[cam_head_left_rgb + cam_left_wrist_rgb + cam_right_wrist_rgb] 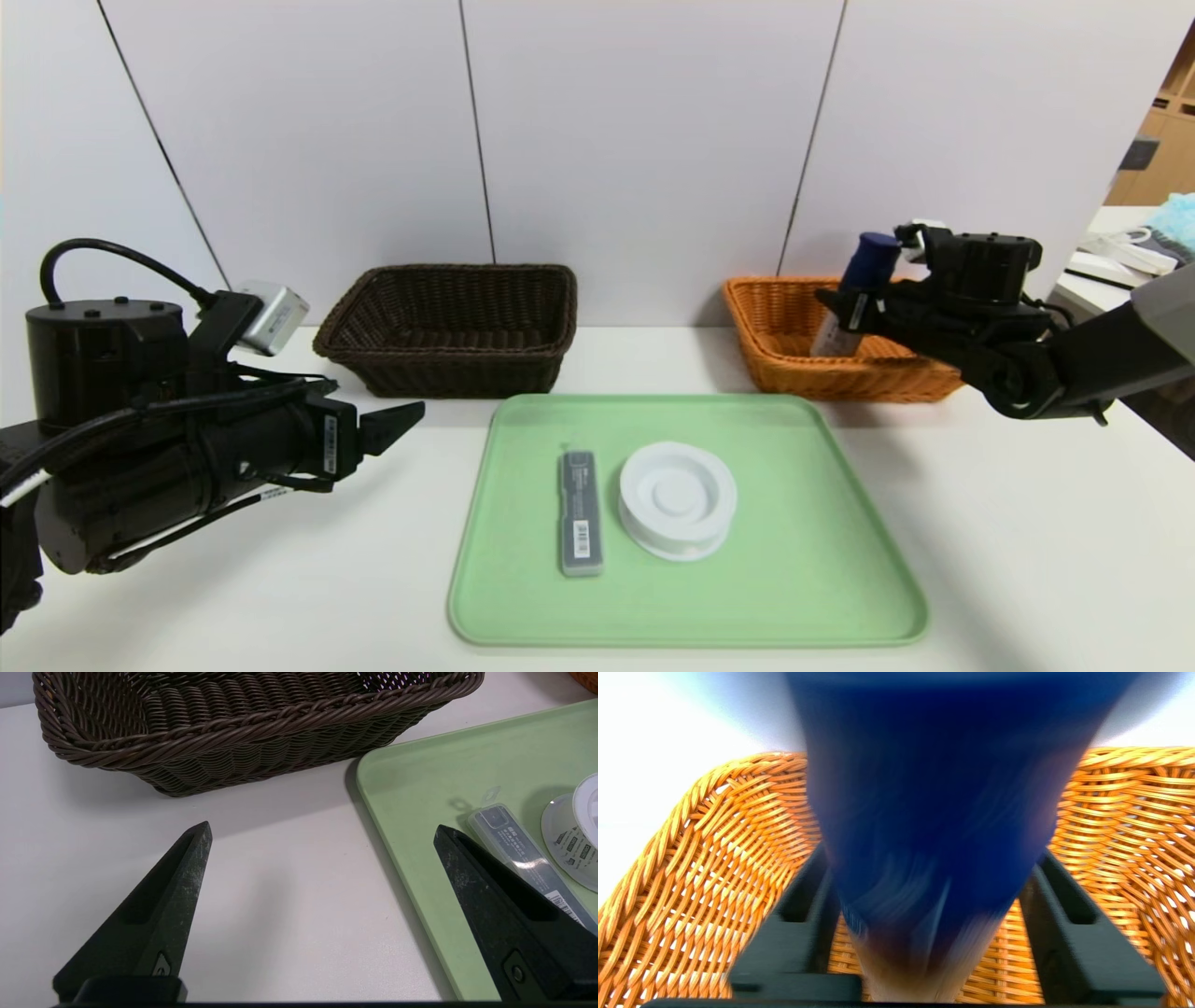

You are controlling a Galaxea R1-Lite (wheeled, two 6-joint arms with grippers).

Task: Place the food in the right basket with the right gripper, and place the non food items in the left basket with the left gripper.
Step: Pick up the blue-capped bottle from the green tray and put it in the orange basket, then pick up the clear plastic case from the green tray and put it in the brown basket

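Right gripper [851,315] is opening around the bottle [854,291] – fingers on either side of its body, navy cap up and tilted slightly, white lower end down inside the orange basket [794,364]. In the right wrist view the bottle [934,826] fills most of the view, with the orange basket [714,858] weave all around behind it.

Left gripper [397,425] hangs over the white table [1027,560] just left of the green tray [803,560], fingers spread wide, holding nothing. Dark brown basket [448,327] sits behind it, nothing visible inside.

On the tray – grey case [580,511] with barcode label lying flat, round white container [678,500] just beside it on its right.
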